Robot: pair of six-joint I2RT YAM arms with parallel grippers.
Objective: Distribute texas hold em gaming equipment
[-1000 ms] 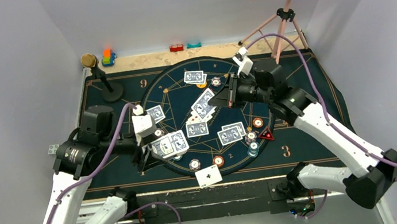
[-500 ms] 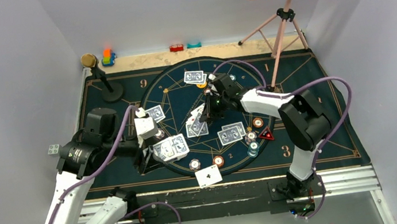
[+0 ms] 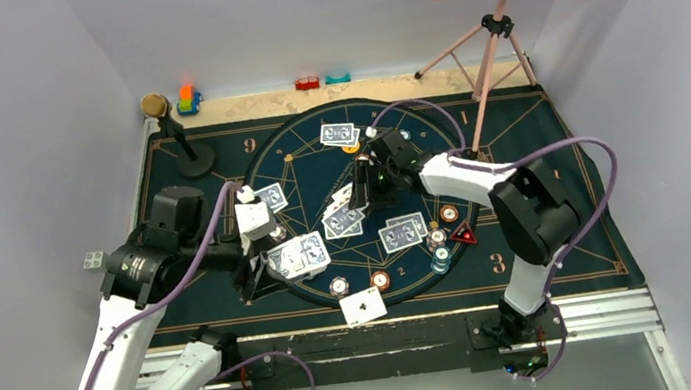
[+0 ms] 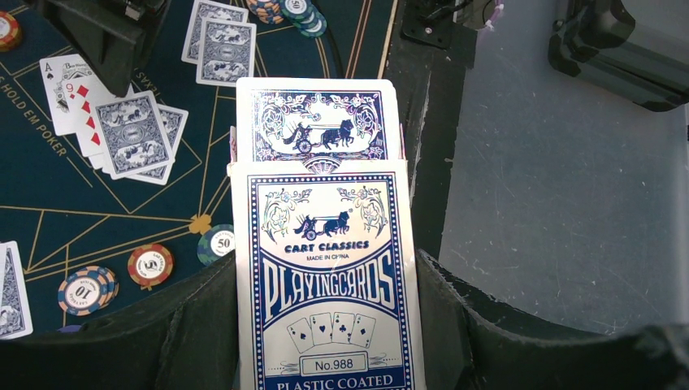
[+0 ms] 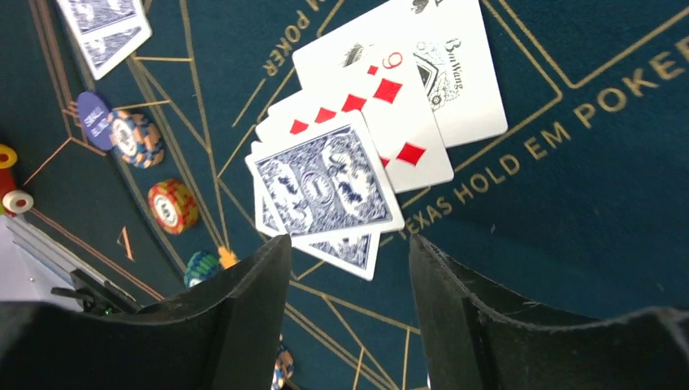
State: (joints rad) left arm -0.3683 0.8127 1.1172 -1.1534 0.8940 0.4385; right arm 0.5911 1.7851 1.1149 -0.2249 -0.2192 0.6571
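Observation:
My left gripper (image 4: 325,333) is shut on a blue-and-white playing-card box (image 4: 325,276), and a blue-backed card (image 4: 317,122) sticks out of its top. In the top view that box (image 3: 297,257) hangs over the left of the round layout. My right gripper (image 5: 345,272) stands open just above the centre pile, with nothing between its fingers. On top of the pile lies a blue-backed card (image 5: 325,183), over a nine of diamonds (image 5: 382,106). From above, my right gripper (image 3: 365,184) is beside this pile (image 3: 343,219). Pairs of cards (image 3: 339,135) (image 3: 403,233) and striped chips (image 3: 380,279) ring the layout.
A red-black triangular marker (image 3: 465,234) sits by stacked chips (image 3: 439,243) at the right. A face-up ace of clubs (image 3: 363,305) lies at the mat's near edge. A microphone on a stand (image 3: 174,132) is back left, a tripod (image 3: 493,44) back right, and toy blocks (image 3: 189,100) line the rear edge.
My right arm came down to the centre pile, then its gripper opened and let a blue-backed card down there. The left arm and box stayed put.

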